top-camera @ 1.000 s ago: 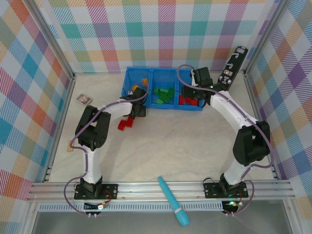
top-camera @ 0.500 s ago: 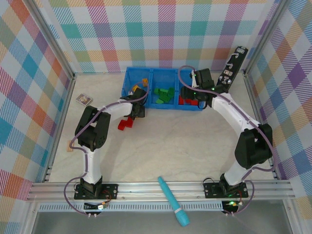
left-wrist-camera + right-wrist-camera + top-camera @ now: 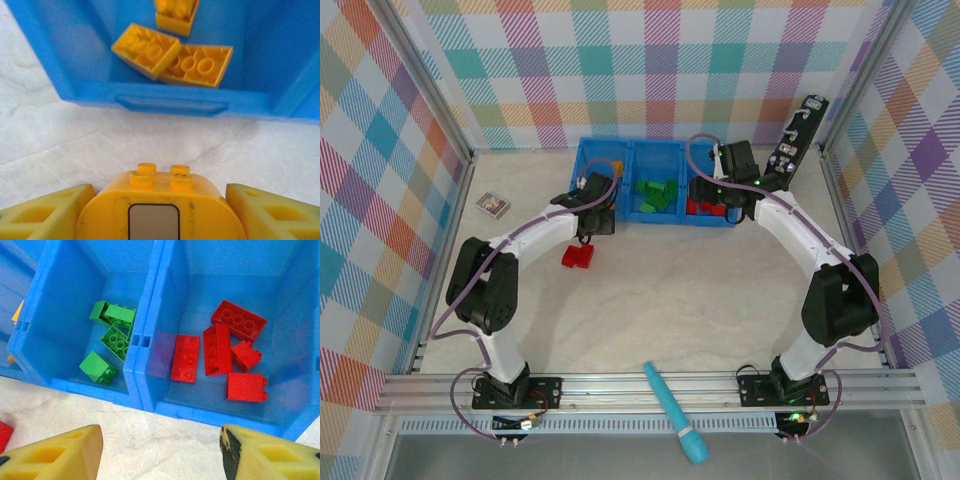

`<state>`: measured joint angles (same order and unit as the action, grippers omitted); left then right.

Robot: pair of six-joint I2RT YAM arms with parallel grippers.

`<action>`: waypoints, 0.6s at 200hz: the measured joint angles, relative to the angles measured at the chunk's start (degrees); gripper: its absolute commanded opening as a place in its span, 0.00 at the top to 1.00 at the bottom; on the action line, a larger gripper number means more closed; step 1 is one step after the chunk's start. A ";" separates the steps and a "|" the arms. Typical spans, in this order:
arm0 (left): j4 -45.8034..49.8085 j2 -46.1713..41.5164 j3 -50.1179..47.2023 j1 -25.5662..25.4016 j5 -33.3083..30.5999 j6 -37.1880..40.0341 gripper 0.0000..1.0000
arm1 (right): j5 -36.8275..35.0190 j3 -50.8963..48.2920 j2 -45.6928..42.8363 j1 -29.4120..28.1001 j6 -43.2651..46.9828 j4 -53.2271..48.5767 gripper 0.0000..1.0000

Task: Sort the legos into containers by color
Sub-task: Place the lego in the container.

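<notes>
My left gripper (image 3: 157,200) is shut on a yellow rounded lego (image 3: 160,192) with four studs and a grey window, held just in front of the blue tray (image 3: 170,102). Yellow legos (image 3: 172,55) lie in its left container. In the top view the left gripper (image 3: 594,212) sits at the tray's front left edge, above red legos (image 3: 577,257) on the table. My right gripper (image 3: 160,445) is open with nothing between its fingers, over the tray's right container. Green legos (image 3: 112,335) fill the middle container and red legos (image 3: 220,350) the right one.
A black upright device (image 3: 798,135) leans at the back right. A teal pen-like tool (image 3: 675,412) lies across the front rail. A small flat card-like object (image 3: 492,205) rests at the left. A red lego (image 3: 2,432) shows at the right wrist view's left edge.
My left gripper has shut on the yellow lego and moved up toward the tray's left container, its elbow swinging down and left. The right arm shifted only slightly.
</notes>
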<state>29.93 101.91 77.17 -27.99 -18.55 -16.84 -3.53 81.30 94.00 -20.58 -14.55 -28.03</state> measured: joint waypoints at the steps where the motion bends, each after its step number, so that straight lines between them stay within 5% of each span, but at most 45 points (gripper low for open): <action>1: 0.00 -0.09 0.04 0.00 -0.02 0.00 0.34 | -0.02 0.00 0.00 0.00 0.00 0.00 0.36; 65: -1.64 2.21 11.43 0.02 -2.75 3.28 0.33 | 1.68 -6.03 -3.26 0.00 -2.25 0.68 0.36; 120: -4.68 13.38 17.90 3.04 -2.38 3.82 0.33 | 8.96 -22.16 -15.61 -0.90 -7.58 2.64 0.33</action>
<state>25.26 115.28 95.07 -24.95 -20.93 -13.02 5.43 59.13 78.39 -21.47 -22.13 -25.39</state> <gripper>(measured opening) 0.666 0.668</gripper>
